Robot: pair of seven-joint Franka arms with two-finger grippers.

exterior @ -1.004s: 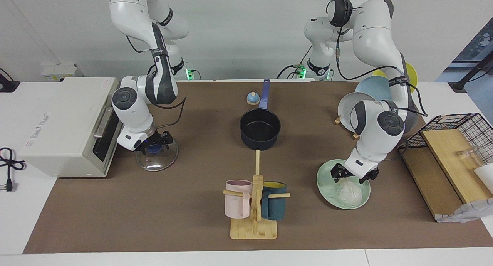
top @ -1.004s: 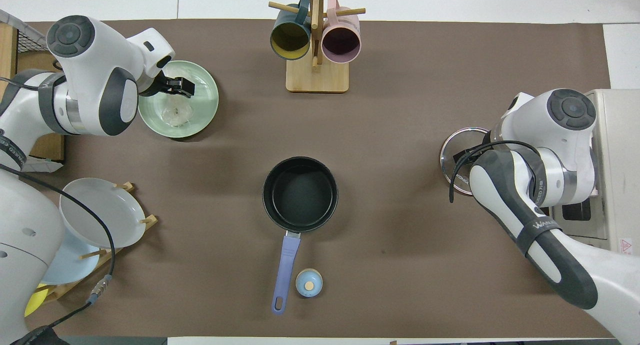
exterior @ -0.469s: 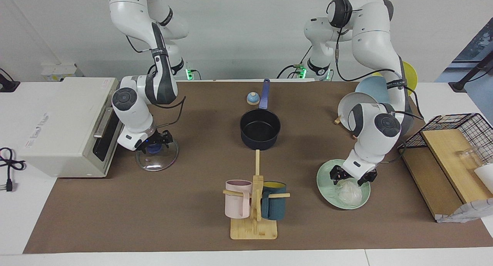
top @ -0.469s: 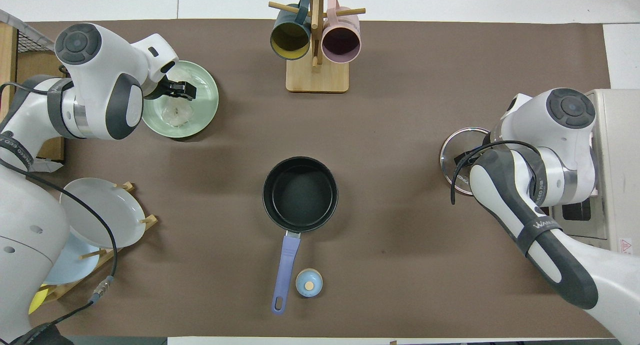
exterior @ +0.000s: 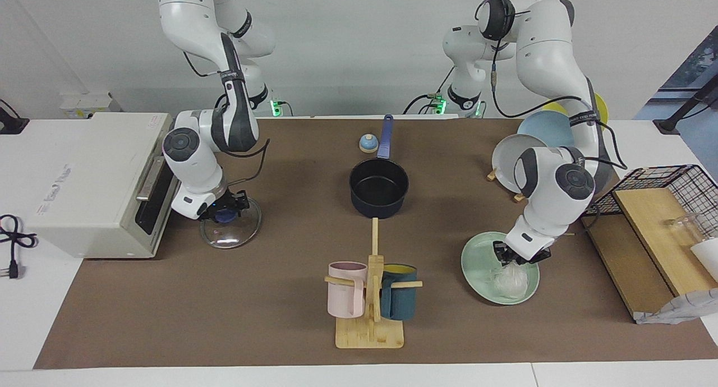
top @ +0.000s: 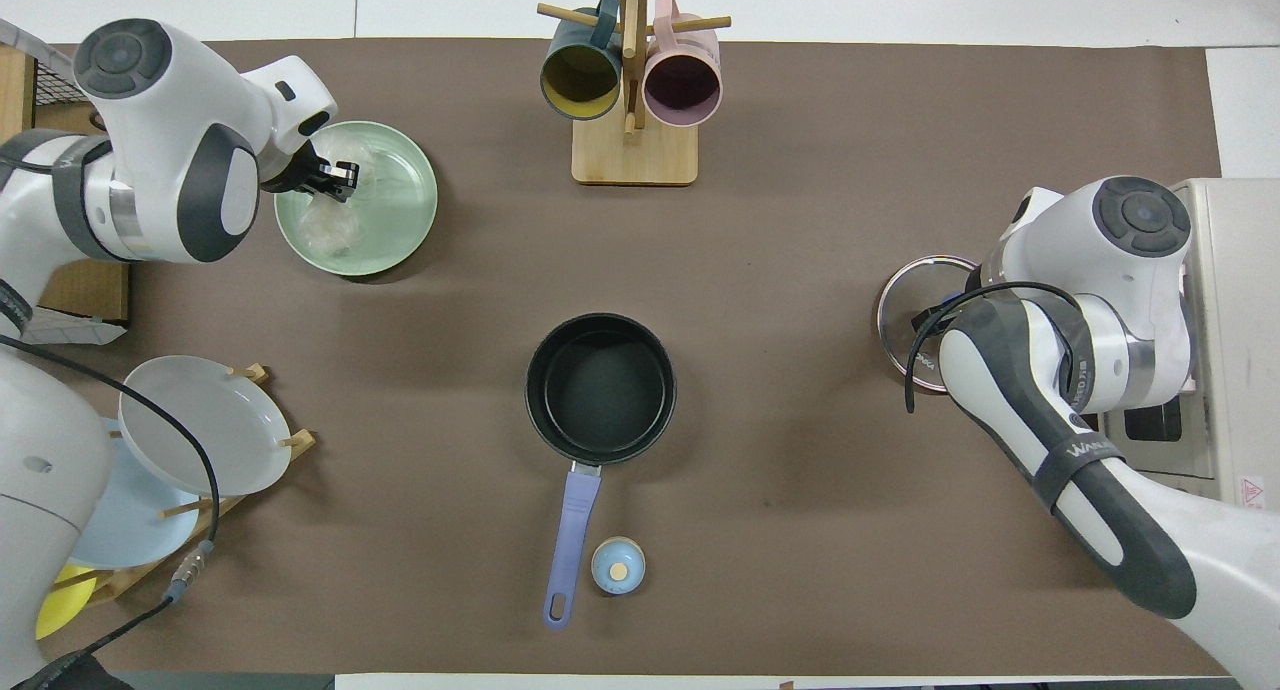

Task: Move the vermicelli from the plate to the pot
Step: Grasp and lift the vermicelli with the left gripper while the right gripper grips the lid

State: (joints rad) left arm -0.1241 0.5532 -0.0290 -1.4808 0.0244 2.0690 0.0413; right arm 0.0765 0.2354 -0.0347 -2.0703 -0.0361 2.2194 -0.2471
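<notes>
We see the left gripper (exterior: 514,259) lowered, fingers pinched together; the right gripper (exterior: 225,210) also lowered.

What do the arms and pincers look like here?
Both arms have glossy white shells with dark grey joint bands and round grey end caps. Black cables loop outside each forearm. The left pincer and right pincer are small and black. Green lights glow at both bases.
</notes>
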